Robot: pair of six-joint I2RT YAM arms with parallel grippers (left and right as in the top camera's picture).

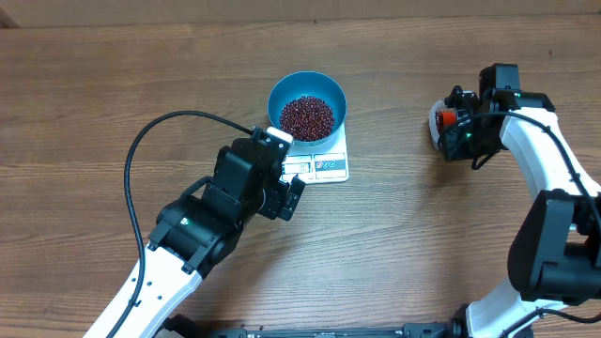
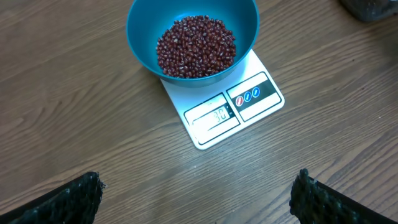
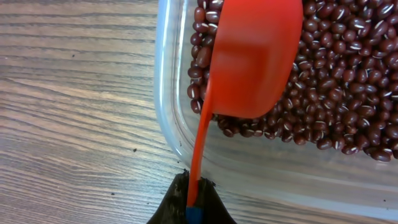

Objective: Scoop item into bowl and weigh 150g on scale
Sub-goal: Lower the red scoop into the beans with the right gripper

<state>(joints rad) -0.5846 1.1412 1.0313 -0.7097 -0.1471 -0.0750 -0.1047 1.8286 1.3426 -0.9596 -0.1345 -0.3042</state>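
Observation:
A blue bowl (image 1: 307, 106) (image 2: 193, 37) holding dark red-brown beans (image 1: 307, 117) (image 2: 196, 46) stands on the white scale (image 1: 324, 161) (image 2: 227, 109), whose display faces my left gripper. My left gripper (image 1: 282, 188) (image 2: 198, 196) hangs open just in front of the scale, nothing between its fingers. At the far right my right gripper (image 1: 457, 127) (image 3: 193, 202) is shut on the handle of a red scoop (image 3: 252, 56), whose cup rests bottom-up over the beans (image 3: 336, 93) in a clear tub (image 3: 171, 112).
The black cable (image 1: 160, 131) of the left arm loops over the wood table left of the scale. The clear tub (image 1: 437, 122) is mostly hidden under the right wrist in the overhead view.

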